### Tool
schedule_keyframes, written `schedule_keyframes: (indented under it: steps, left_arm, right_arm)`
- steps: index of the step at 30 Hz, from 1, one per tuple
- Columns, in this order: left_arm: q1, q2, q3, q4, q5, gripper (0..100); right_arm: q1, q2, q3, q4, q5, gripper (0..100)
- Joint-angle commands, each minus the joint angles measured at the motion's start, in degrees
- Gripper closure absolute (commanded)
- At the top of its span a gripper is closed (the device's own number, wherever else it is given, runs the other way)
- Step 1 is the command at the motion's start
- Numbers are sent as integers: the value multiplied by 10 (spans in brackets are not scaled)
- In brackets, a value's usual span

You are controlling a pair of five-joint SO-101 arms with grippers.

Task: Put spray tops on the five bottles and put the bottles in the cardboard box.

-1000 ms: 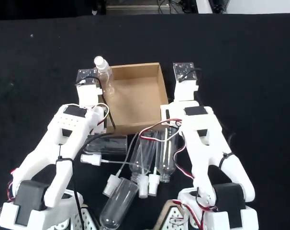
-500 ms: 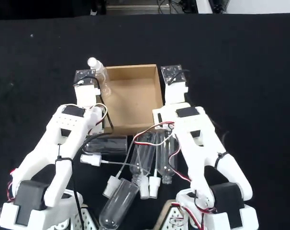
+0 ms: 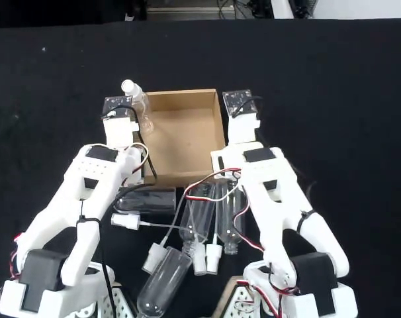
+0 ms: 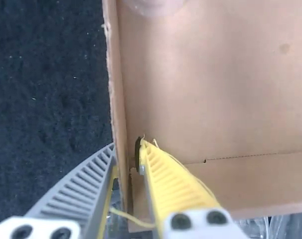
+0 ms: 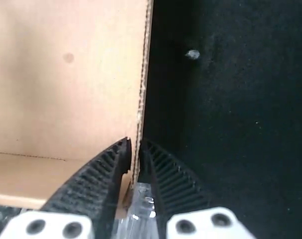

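The left gripper [image 4: 127,149] is almost closed, its 2 fingers pinching the left wall of the cardboard box [image 3: 187,142]. The right gripper [image 5: 133,147] pinches the right wall likewise. 1 capped bottle [image 3: 139,106] leans at the box's far left corner, while 4 other bottles [image 3: 230,218] lie between the arms among loose spray tops [image 3: 212,255].

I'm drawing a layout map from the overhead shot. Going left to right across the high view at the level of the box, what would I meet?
Left gripper → cardboard box → right gripper. Each gripper sits on the side wall nearest it. The white-topped bottle overlaps the box's far left corner, so I leave it out.
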Motion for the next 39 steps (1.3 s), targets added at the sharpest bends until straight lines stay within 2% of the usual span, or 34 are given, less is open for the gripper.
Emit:
schedule_keyframes:
  steps: [1, 16, 39]
  left_arm:
    - [6, -10, -25, 4, -1, 937]
    - [23, -10, -23, 6, -1, 938]
    - [29, -10, -36, 38, 2, 935]
  right_arm:
    - [20, -7, -29, 4, 4, 988]
    - [14, -7, -33, 40, 10, 988]
    - [17, -7, -44, 35, 40, 988]
